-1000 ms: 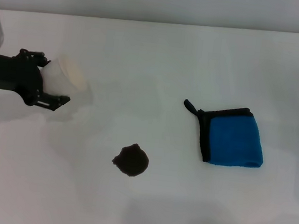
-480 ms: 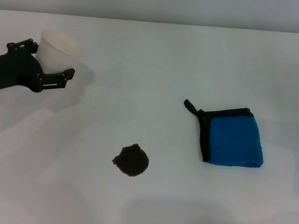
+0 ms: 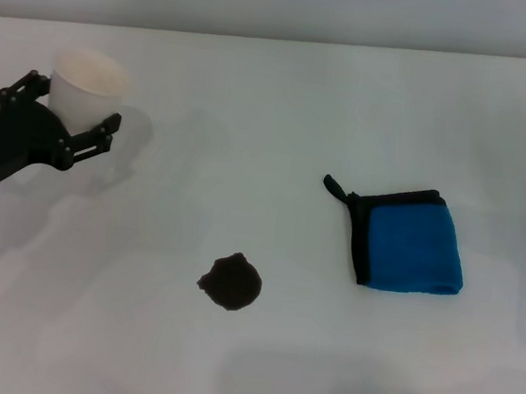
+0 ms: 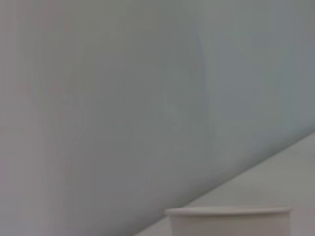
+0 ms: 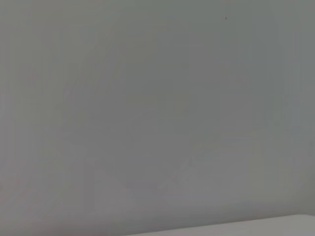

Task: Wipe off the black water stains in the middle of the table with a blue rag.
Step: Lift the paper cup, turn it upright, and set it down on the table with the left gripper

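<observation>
While the left pincer [image 3: 71,116] reaches in over the far-left part of the white bench [image 3: 284,95], its black fingers sit on either side of a white paper cup [image 3: 85,87], pinching it around the lower wall; the cup stands upright with its open mouth facing up. Well away from that pincer, toward the robot's right and nearer the front edge, lies the black water stain [image 3: 230,282], one small roundish dark blot with ragged edges, alone on bare bench. Farther again to the right of the pincer, past the stain and apart from it, the blue rag [image 3: 408,240] lies flat and folded, roughly square, with black edging along its left side and a small black loop at its far-left corner. From the left wrist camera only the cup's rim [image 4: 229,212] shows, against a plain pale background. The right pincer appears in no view; the right wrist camera shows only a blank grey surface.
</observation>
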